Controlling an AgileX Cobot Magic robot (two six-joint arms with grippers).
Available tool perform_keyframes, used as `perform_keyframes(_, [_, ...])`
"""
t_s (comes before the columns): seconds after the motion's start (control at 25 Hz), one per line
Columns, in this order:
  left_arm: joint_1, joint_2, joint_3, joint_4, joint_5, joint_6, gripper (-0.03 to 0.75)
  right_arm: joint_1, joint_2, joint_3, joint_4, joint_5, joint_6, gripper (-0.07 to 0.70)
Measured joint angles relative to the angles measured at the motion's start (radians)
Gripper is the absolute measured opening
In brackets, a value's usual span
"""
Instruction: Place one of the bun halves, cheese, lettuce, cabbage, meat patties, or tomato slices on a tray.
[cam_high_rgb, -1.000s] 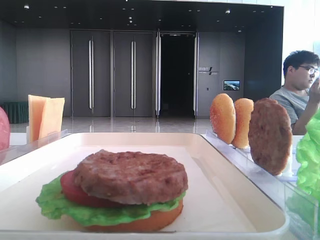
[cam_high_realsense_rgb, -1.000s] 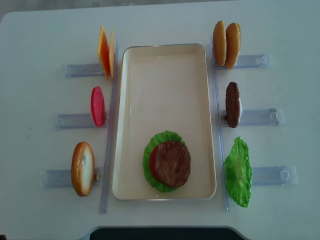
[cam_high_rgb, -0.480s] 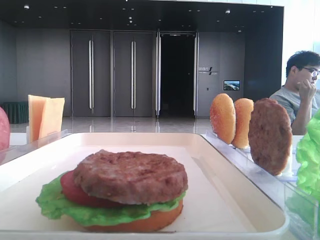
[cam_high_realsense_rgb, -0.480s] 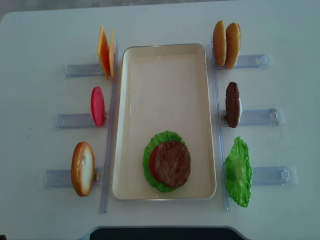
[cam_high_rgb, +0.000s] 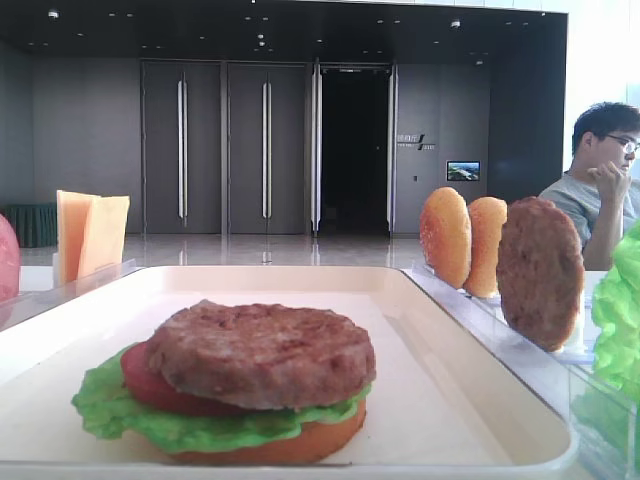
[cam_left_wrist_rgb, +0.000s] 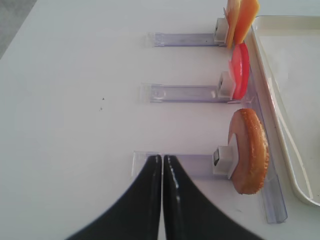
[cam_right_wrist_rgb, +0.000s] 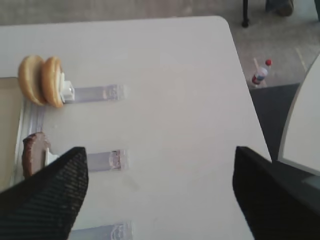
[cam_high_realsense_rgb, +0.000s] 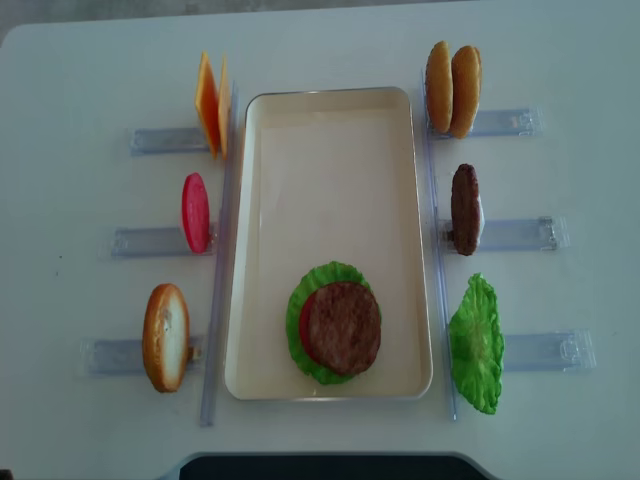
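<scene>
The cream tray (cam_high_realsense_rgb: 330, 100) holds a stack near its front: a meat patty (cam_high_realsense_rgb: 342, 327) on a tomato slice (cam_high_rgb: 140, 385), lettuce (cam_high_rgb: 110, 410) and a bun half (cam_high_rgb: 290, 447). Left of the tray, cheese (cam_high_realsense_rgb: 210, 112), a tomato slice (cam_high_realsense_rgb: 195, 212) and a bun half (cam_high_realsense_rgb: 166, 337) stand in racks. On the right stand two bun halves (cam_high_realsense_rgb: 452, 88), a patty (cam_high_realsense_rgb: 464, 208) and lettuce (cam_high_realsense_rgb: 476, 343). Cabbage is out of view. My left gripper (cam_left_wrist_rgb: 162, 159) is shut and empty, left of the bun half (cam_left_wrist_rgb: 248, 150). My right gripper (cam_right_wrist_rgb: 160, 200) is open over bare table beside the patty (cam_right_wrist_rgb: 34, 152).
Clear plastic racks (cam_high_realsense_rgb: 515, 232) lie along both long sides of the tray. The table's right edge (cam_right_wrist_rgb: 250, 100) drops to the floor, where a bottle (cam_right_wrist_rgb: 260, 74) stands. A seated man (cam_high_rgb: 600, 170) is in the background.
Nothing on the table has moved. The man in the background has shifted his hand and head.
</scene>
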Motion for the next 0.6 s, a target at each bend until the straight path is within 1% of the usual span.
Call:
perform_keyframes(0.24, [0.000, 0.000, 0.000, 0.000, 0.000, 0.000, -0.007, 0.010, -0.240, 0.094, 0.048, 0.002, -0.006, 0.563])
perform_keyframes(0.6, [0.000, 0.000, 0.000, 0.000, 0.000, 0.000, -0.007, 0.010, -0.467, 0.223, 0.164, 0.004, -0.033, 0.563])
